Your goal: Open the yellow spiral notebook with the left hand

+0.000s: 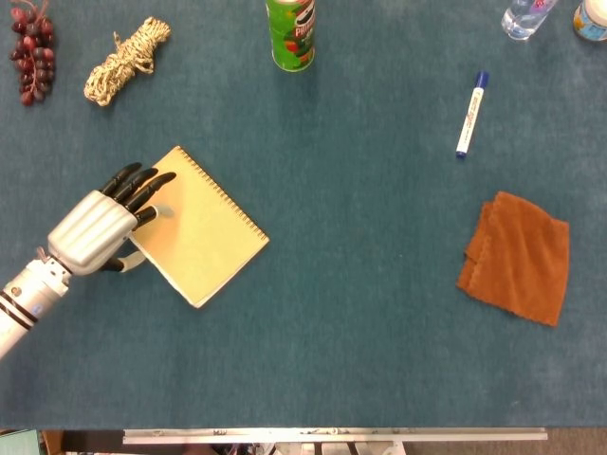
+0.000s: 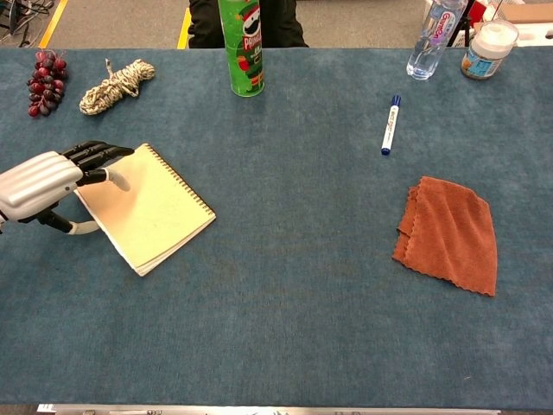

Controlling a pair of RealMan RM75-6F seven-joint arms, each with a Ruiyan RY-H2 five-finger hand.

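Note:
The yellow spiral notebook (image 1: 204, 227) (image 2: 151, 207) lies closed and flat on the blue table, turned at an angle, its spiral binding along the upper right edge. My left hand (image 1: 95, 232) (image 2: 39, 183) is at its left corner. The dark fingers (image 1: 142, 185) (image 2: 99, 154) are stretched out and press on the cover, and the thumb sits by the notebook's left edge, under the palm. Neither view shows the right hand.
A green can (image 1: 290, 33) (image 2: 241, 47) stands at the back centre. A rope bundle (image 1: 123, 59) and grapes (image 1: 31, 52) lie back left. To the right are a blue marker (image 1: 471, 114), an orange cloth (image 1: 517, 256), a bottle (image 2: 432, 39) and a jar (image 2: 488, 39).

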